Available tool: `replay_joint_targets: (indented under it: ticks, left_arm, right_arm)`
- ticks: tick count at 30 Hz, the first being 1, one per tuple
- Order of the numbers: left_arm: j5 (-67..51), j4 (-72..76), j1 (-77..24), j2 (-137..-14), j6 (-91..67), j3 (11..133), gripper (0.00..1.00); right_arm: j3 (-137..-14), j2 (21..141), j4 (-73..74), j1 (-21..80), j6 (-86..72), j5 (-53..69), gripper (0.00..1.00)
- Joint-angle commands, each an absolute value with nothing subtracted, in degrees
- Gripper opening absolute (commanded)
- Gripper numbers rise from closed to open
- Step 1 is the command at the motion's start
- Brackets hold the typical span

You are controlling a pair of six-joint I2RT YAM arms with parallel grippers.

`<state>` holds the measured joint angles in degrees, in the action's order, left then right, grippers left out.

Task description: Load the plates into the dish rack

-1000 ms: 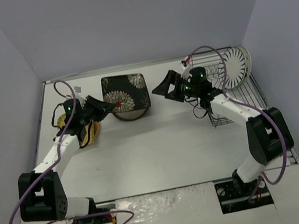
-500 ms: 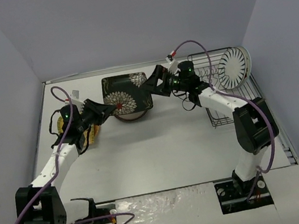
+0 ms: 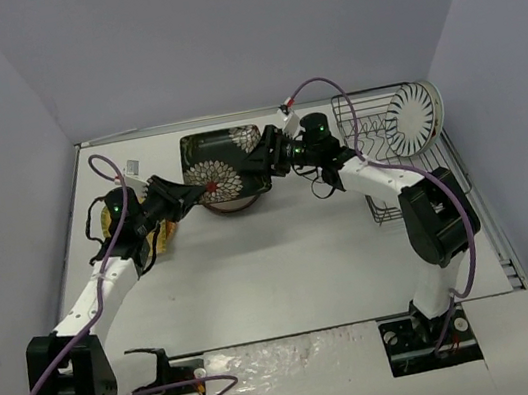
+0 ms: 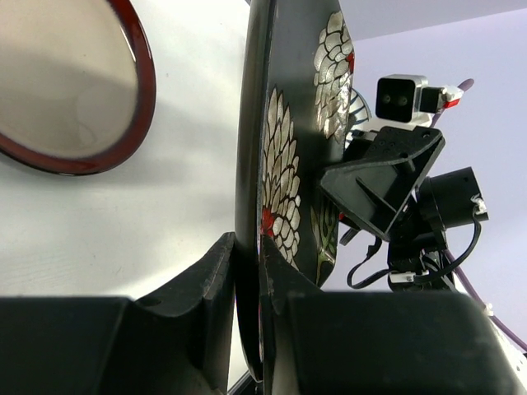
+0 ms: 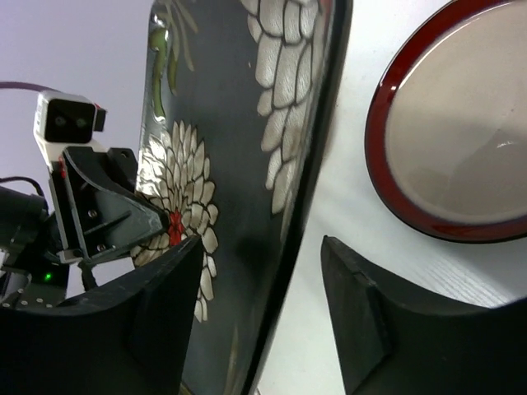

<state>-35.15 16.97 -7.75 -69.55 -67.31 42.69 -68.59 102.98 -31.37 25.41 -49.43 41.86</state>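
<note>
Black glazed ceramic with white chrysanthemum and red-dot print forms the squarish floral plate [image 3: 223, 157], which is at 12 o'clock on the white table [image 3: 285, 265], tilted and lifted above the surface. The left gripper [image 3: 187, 192] is clamped on the plate's 9 o'clock rim; the left wrist view shows both fingers [image 4: 216, 271] pressed against the two faces of the rim. The right gripper [image 3: 259, 158] is at the plate's 3 o'clock rim. In the right wrist view its fingers [image 5: 169, 304] are spread wide and straddle the rim, with a gap visible on each side and no contact.

A round red-rimmed beige plate [image 3: 233, 204] lies flat on the table directly beneath the floral plate, apart from it.

The rectangular black wire dish rack [image 3: 391, 198] is at 2 o'clock. A round white plate with black radial stripes [image 3: 411, 119] stands upright at the rack's far end.

A yellow-orange plate edge [image 3: 161, 237] shows under the left arm at 9 o'clock.

A small white part of the left gripper's wrist camera shows at 10 o'clock; its print is too small to read.
</note>
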Motion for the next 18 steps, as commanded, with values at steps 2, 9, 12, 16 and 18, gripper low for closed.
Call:
replay_joint_targets:
  ticks: [2, 9, 12, 16, 18]
  left_arm:
    - [-38.6, 29.7, -7.6, -64.3, -68.9, 44.9, 0.01]
    - [-39.3, 28.9, -7.6, -63.5, -68.4, 43.1, 0.01]
    - [-39.3, 28.8, -7.6, -62.9, -68.3, 42.1, 0.01]
    - [-39.4, 25.6, -7.6, -62.1, -66.5, 41.3, 0.11]
    - [-39.0, 23.7, -7.7, -61.6, -64.6, 41.3, 0.32]
  right_arm:
    - [-71.2, 100.6, -37.2, 25.5, -48.8, 43.4, 0.47]
    - [-70.0, 98.4, -37.4, 25.5, -48.5, 42.6, 0.19]
    - [-69.2, 97.1, -36.7, 25.5, -47.5, 41.9, 0.05]
    - [-69.7, 95.2, -32.4, 25.4, -43.8, 40.4, 0.0]
    - [-70.5, 93.6, -29.1, 25.3, -41.1, 38.9, 0.0]
